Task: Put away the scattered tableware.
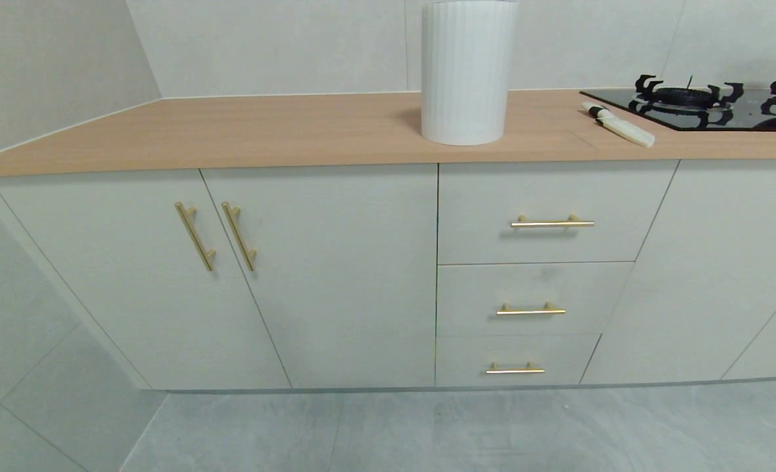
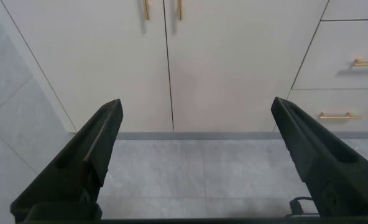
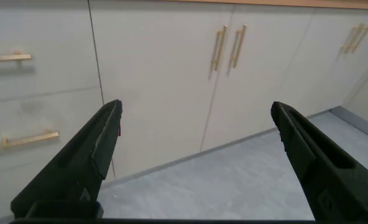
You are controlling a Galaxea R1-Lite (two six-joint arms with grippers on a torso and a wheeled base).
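Your left pincer gaped empty | your right pincer gaped empty | knife lay on tabletop between jar and hob

The countertop looks like pale wood laminate, matt and smooth. The white container on it has a ribbed, matt surface; whether ceramic or plastic cannot be told. The knife looks smooth, cream and plastic-like. The cooktop is glossy black glass with dull black metal pan supports. The cabinet fronts are smooth, matt and off-white, and their 5 handles are gold-toned metal with a soft sheen. The floor is matt grey stone-look tile. The left gripper and right gripper have matt black, plastic-looking fingers.
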